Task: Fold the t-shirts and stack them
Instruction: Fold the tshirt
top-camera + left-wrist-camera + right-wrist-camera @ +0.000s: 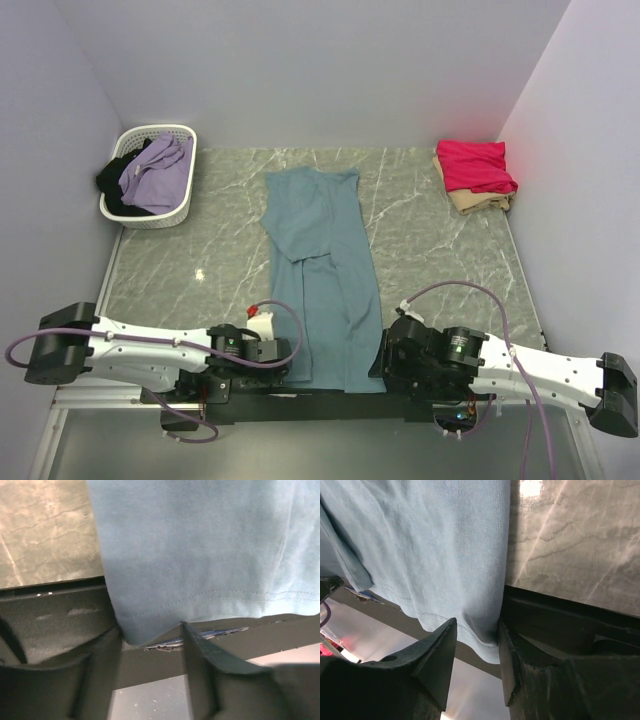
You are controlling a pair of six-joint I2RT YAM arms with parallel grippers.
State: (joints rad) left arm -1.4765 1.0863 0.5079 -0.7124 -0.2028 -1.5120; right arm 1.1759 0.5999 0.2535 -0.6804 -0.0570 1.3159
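The teal-blue t-shirt point(320, 270) lies folded into a long strip down the middle of the table, its hem hanging over the near edge. My left gripper point(287, 357) is at the hem's left corner. In the left wrist view the gripper point(151, 639) is open, with that corner point(145, 625) between the fingers point(202, 655). My right gripper point(384, 356) is at the hem's right corner. In the right wrist view it point(476, 639) is open astride the corner point(482, 630). The crimson-pink t-shirt point(474, 164) lies folded on the beige one point(482, 202) at the back right.
A white slatted basket point(172, 215) at the back left holds purple point(152, 176) and black point(112, 181) clothes. Walls close in the table on the left, back and right. A black rail point(60, 615) runs along the table's near edge under the hem.
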